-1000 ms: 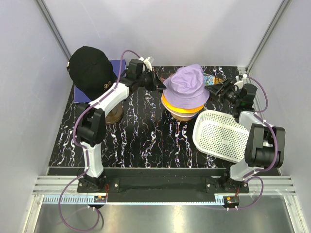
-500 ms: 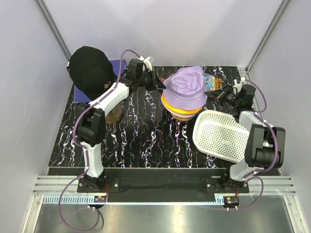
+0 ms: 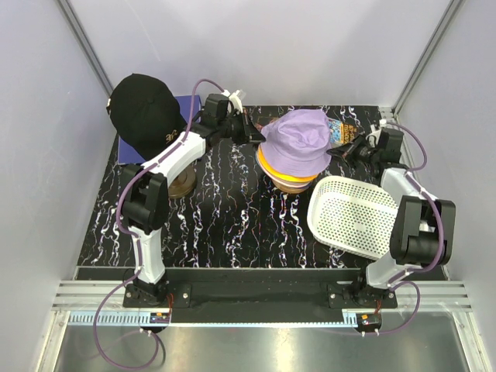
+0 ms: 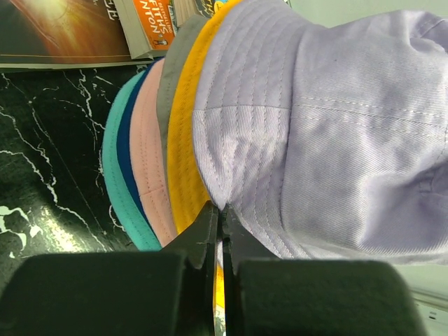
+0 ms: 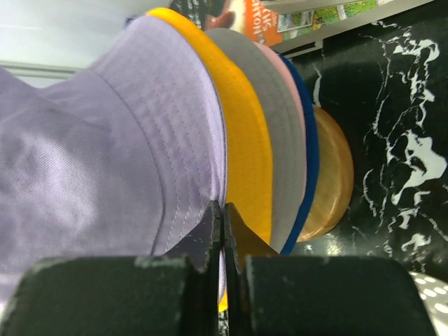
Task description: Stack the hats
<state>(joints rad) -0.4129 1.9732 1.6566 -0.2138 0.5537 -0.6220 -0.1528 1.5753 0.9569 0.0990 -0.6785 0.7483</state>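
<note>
Jaws of the right gripper [image 5: 222,210] are now pressed together on the right-hand brim of the lavender hat [image 3: 298,138]. A second ago they stood apart just right of that hat, and the arm has since come down to meet the cloth. Opposite, the left gripper [image 4: 220,212] has its jaws clamped on the hat's left brim, exactly as it did a second ago. In both wrist views a sliver of orange shows between the fingers under the lavender cloth, so either pinch may also have caught the brim below; I cannot tell.

The lavender hat sits crown up on top of the stack, at the far middle of the table [image 3: 232,225]. Beneath it the brims fan out in order: orange hat [image 4: 183,140], grey brim [image 4: 168,91], pink hat [image 4: 150,161], blue hat [image 4: 126,150] and teal hat [image 4: 115,182]. The right wrist view shows a wooden stand [image 5: 329,182] under the pile.

With both sides gripped, the top hat can probably be tugged down snug or squared over the others. The black cap [image 3: 143,112] is perched at the far left, well apart from the pile, so the stacking looks unfinished. A white basket [image 3: 353,215] lies near right.
</note>
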